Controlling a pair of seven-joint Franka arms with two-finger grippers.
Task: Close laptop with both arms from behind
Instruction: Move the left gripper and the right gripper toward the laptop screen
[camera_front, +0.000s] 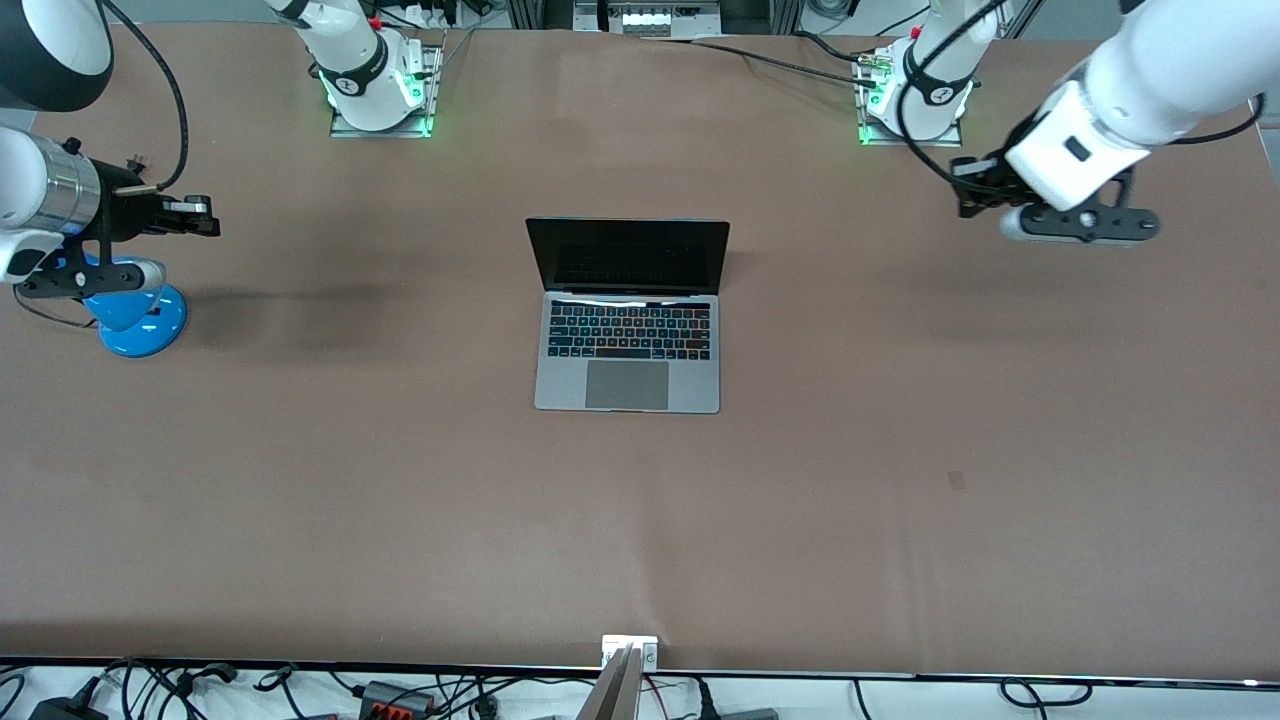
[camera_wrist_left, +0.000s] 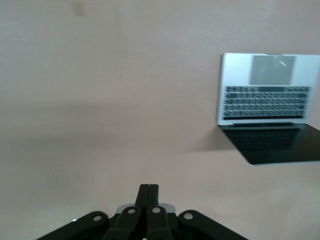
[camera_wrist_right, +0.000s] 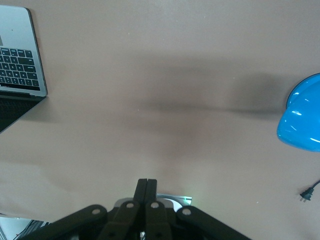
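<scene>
The silver-grey laptop (camera_front: 627, 340) stands open in the middle of the brown table, its black screen upright and facing the front camera. It also shows in the left wrist view (camera_wrist_left: 265, 95), and its corner shows in the right wrist view (camera_wrist_right: 17, 60). My left gripper (camera_front: 965, 190) hangs over the table toward the left arm's end, well apart from the laptop. Its fingers (camera_wrist_left: 149, 192) are shut on nothing. My right gripper (camera_front: 205, 215) hangs over the table at the right arm's end, also well apart. Its fingers (camera_wrist_right: 147, 187) are shut and empty.
A blue round object (camera_front: 140, 320) sits on the table under the right arm's wrist and shows in the right wrist view (camera_wrist_right: 302, 117), with a black plug (camera_wrist_right: 308, 192) beside it. Both arm bases (camera_front: 380, 90) (camera_front: 915, 100) glow green. Cables lie along the table's front edge.
</scene>
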